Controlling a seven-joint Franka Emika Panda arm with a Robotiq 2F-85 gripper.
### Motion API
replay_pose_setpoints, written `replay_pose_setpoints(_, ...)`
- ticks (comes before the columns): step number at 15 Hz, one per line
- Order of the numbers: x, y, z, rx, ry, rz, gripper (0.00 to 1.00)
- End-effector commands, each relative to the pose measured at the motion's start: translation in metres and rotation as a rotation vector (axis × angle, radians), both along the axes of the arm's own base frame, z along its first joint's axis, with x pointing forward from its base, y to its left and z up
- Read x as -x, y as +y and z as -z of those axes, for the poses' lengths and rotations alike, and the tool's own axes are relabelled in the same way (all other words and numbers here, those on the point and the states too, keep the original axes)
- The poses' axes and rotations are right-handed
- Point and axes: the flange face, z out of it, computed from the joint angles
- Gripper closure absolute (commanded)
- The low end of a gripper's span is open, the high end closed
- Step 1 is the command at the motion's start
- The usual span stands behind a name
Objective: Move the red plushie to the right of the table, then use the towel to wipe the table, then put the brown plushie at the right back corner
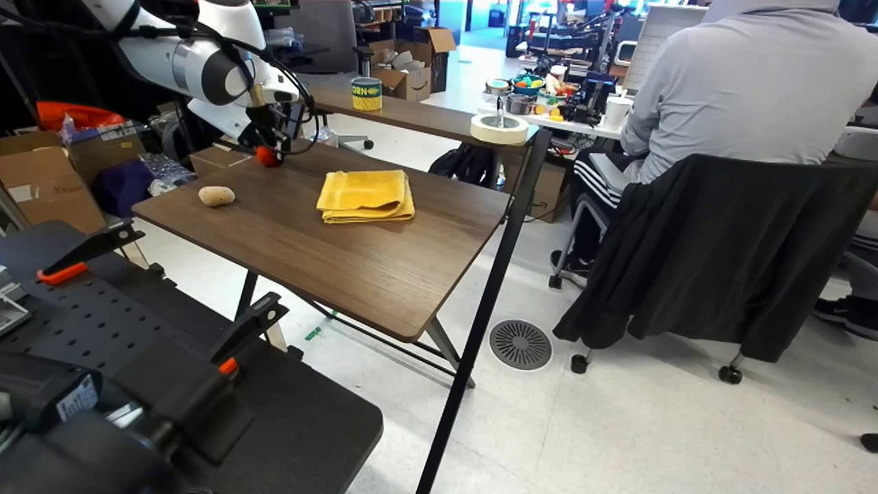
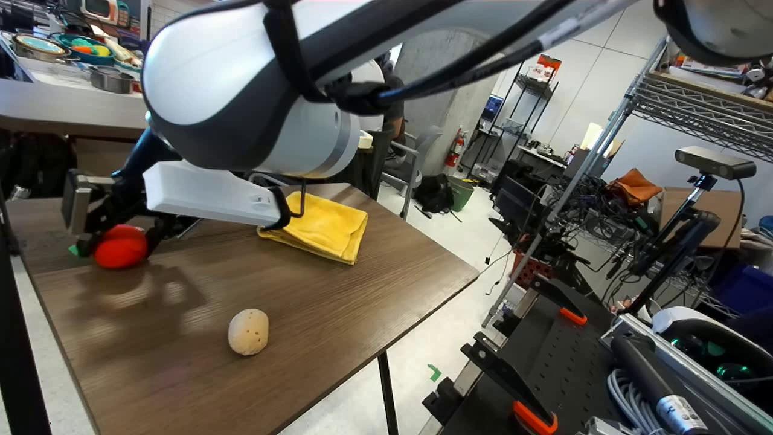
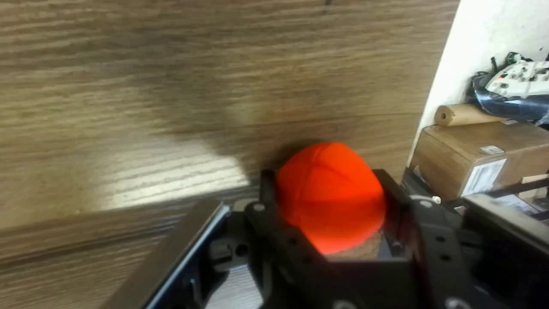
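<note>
Gripping the red plushie [image 3: 332,197] across its middle, the fingers [image 3: 392,193] should hold well: it's likely soft and light.

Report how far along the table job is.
Done: no full step looks complete; not even the grasp, with the gripper still closing on the red plushie.
In hand: apparently picking it up to move it.
Left: wiping, as the towel lies folded on the table; then placing the brown plushie, which sits ungripped.
</note>
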Motion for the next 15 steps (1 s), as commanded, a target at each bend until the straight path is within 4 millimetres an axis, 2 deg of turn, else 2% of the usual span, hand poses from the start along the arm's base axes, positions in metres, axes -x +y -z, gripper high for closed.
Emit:
replay_pose_setpoints(1,-0.011,-0.004,0.011,-0.044,0.019,0.018,0.71)
replay_pose_setpoints(3,-0.013,-0.005,-0.001,-0.064,0.022,0.02,0.83)
replay_pose_setpoints(5,-0.008,-0.011,-0.029,-0.069,0.029,0.024,0.88)
replay_pose_setpoints(7,0.0,-0.03,-0.058,-0.013,0.039,0.086,0.94)
replay_pose_setpoints(11,-0.003,-0.1,-0.108,0.116,-0.03,0.317,0.92)
replay_pose_setpoints(13,0.003,-0.146,-0.123,0.175,-0.04,0.414,0.92)
replay_pose_setpoints(15,0.016,-0.2,-0.128,0.23,-0.036,0.514,0.92)
